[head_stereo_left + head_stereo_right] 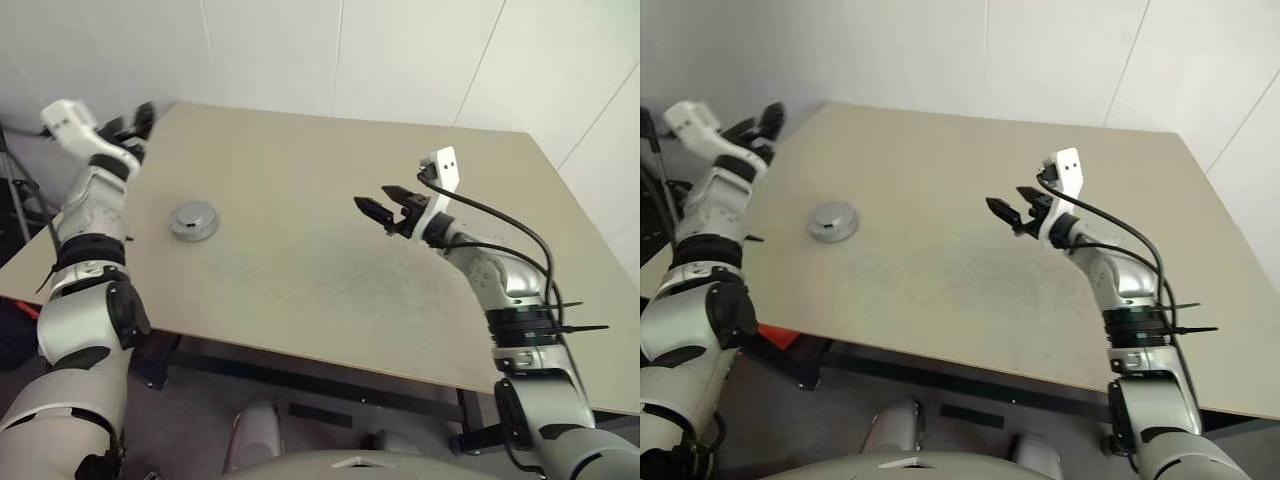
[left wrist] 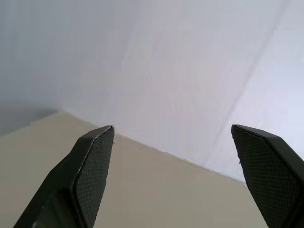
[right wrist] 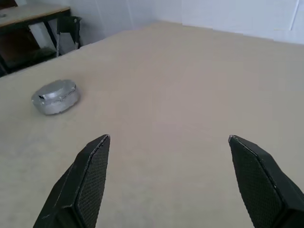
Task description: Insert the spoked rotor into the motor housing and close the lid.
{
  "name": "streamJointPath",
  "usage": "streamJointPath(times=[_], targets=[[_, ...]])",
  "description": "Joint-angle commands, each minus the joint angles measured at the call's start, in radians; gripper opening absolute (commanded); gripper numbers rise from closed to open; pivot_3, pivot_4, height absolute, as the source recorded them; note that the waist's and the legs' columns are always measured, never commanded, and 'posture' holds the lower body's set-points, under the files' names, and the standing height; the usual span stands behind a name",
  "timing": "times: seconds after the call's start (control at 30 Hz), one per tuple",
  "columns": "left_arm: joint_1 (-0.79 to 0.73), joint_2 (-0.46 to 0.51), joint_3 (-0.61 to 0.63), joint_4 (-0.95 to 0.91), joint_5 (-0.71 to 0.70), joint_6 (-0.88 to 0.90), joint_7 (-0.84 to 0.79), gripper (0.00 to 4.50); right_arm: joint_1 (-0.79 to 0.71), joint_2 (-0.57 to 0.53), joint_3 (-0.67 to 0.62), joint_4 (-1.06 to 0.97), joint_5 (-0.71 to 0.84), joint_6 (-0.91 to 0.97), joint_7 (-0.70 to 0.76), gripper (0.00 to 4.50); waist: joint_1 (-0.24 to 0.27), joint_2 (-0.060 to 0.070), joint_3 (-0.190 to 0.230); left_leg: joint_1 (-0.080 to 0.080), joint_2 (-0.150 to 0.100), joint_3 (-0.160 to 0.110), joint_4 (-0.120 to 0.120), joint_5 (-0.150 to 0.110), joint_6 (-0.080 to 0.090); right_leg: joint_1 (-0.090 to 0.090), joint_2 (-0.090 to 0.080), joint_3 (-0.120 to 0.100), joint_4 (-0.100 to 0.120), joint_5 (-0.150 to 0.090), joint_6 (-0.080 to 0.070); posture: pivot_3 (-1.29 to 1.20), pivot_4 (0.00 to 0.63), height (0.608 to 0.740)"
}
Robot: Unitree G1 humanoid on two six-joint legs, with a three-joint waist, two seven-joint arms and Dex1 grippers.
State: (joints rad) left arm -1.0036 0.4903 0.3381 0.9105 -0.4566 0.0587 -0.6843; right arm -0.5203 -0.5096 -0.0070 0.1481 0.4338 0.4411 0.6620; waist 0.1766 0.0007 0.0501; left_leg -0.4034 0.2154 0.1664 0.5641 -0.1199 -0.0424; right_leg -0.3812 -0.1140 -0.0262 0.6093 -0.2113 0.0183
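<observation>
The motor housing [image 1: 193, 229] stands on the left part of the table as a short round grey metal cup. The grey lid [image 3: 54, 90] lies flat on top of it and covers its inside. The spoked rotor is hidden. My left gripper [image 1: 138, 122] is raised over the table's far left corner, well beyond the housing. Its fingers [image 2: 95, 161] stand wide open with nothing between them. My right gripper [image 1: 372, 198] hovers over the middle of the table, pointing left toward the housing from some way off. It is open and empty, fingers [image 3: 90, 175] far apart.
The beige table [image 1: 330, 270] runs back to a white wall [image 1: 340, 50]. Its near edge crosses in front of me, and its left edge lies just beyond the housing. Another table [image 3: 28, 14] stands off to the left of this one.
</observation>
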Motion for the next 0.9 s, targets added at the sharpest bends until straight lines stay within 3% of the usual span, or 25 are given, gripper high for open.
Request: streamJointPath(times=[0.03,0.3,0.5,0.9], targets=[[0.044,-0.059,-0.174,-0.056,0.117,-0.001,-0.151,4.15,0.017,-0.084,-0.011,0.016,-0.089,-0.122,0.065,4.50,-0.003,0.001,-0.001,0.000,0.000,0.000,0.000,0.000,0.000,0.000,0.000,0.000,0.000,0.001,-0.001,0.00,0.000,0.740],[0.225,-0.250,-0.455,-0.158,0.328,-0.116,-0.210,4.15,0.088,-0.148,-0.064,0.111,-0.169,-0.222,0.066,4.50,-0.029,0.003,-0.001,-0.006,0.005,0.001,0.004,-0.004,0.008,-0.007,0.004,0.000,-0.001,0.000,-0.002,0.00,0.000,0.740],[0.236,-0.315,-0.476,-0.193,0.357,-0.142,-0.169,4.15,0.163,-0.119,-0.078,0.025,-0.148,-0.207,0.061,4.50,-0.026,0.006,0.000,-0.006,0.007,0.004,0.011,-0.010,0.018,-0.006,0.005,0.000,0.002,0.000,-0.003,0.00,0.000,0.740],[0.207,-0.320,-0.460,-0.144,0.370,-0.175,-0.141,4.15,0.206,-0.081,-0.082,-0.023,-0.172,-0.200,0.009,4.50,-0.027,0.007,-0.001,0.000,0.006,0.008,0.012,-0.011,0.018,-0.002,0.003,0.001,0.002,0.001,-0.004,0.00,0.000,0.740]])
